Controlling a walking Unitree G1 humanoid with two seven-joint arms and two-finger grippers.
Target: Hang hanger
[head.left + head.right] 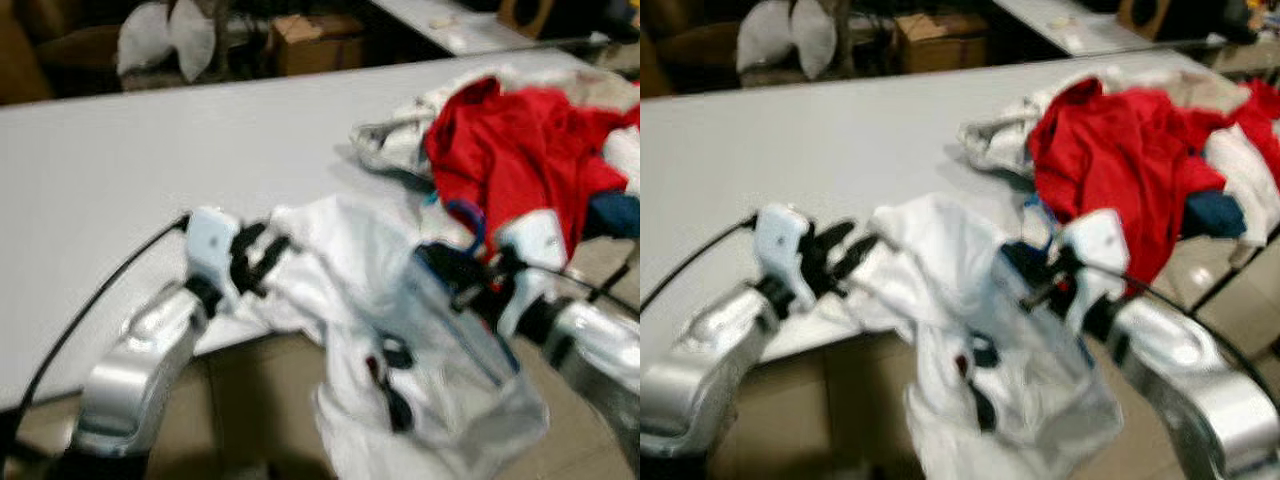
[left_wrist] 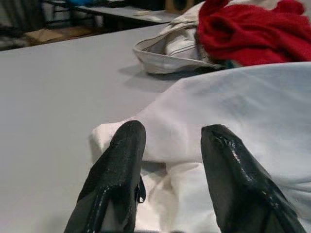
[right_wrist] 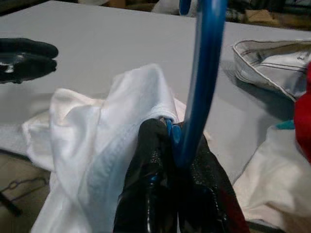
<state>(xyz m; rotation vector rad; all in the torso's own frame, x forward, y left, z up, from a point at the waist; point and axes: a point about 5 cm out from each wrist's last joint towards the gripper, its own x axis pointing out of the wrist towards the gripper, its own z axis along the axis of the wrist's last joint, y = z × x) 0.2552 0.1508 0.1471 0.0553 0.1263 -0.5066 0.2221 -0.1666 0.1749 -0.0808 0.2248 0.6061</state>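
A white garment (image 1: 375,320) hangs over the near edge of the grey table (image 1: 130,170). It is draped on a blue hanger (image 3: 204,73), whose hook (image 1: 468,222) rises beside the cloth. My right gripper (image 3: 171,138) is shut on the hanger's blue stem, with white cloth bunched against its fingers; the head views show it (image 1: 455,270) at the garment's right side. At the garment's left shoulder my left gripper (image 1: 258,255) stands open. Its two black fingers (image 2: 119,160) are spread, with the white cloth lying between and beyond them.
A heap of clothes lies on the table's right part: a red garment (image 1: 520,150), a cream one (image 1: 392,140) and a dark blue piece (image 1: 612,215). A cardboard box (image 1: 310,40) and pale bags (image 1: 165,35) stand behind the table. Beige floor (image 1: 250,400) lies below the near edge.
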